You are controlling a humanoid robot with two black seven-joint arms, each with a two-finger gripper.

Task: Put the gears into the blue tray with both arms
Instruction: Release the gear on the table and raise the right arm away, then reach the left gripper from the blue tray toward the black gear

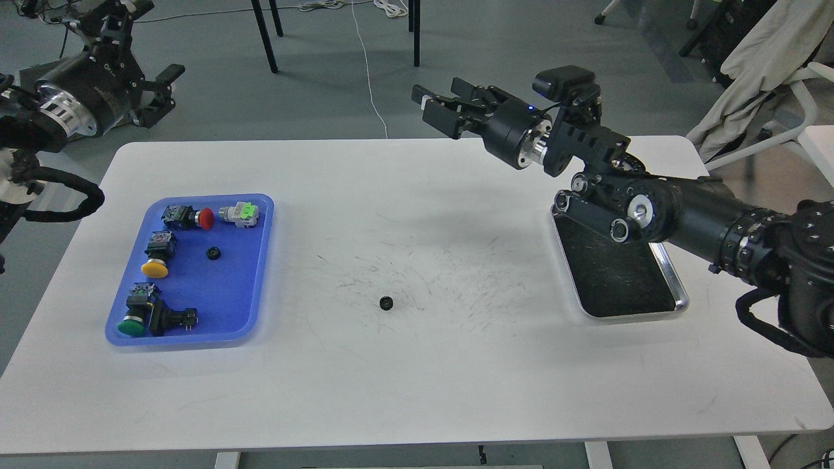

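Note:
One small black gear (386, 302) lies alone on the white table, near its middle. A second gear (212, 253) rests inside the blue tray (259, 260) at the left, among push-button switches. My right gripper (438, 106) is raised high above the table's far edge, open and holding nothing, well away from the loose gear. My left gripper (153, 49) hovers off the table's far left corner, open and holding nothing.
A shiny steel tray (674, 286) with a dark inside sits at the right, under my right arm. Several switches with red, yellow and green caps fill the blue tray's left part. Chair legs and cables lie on the floor behind the table.

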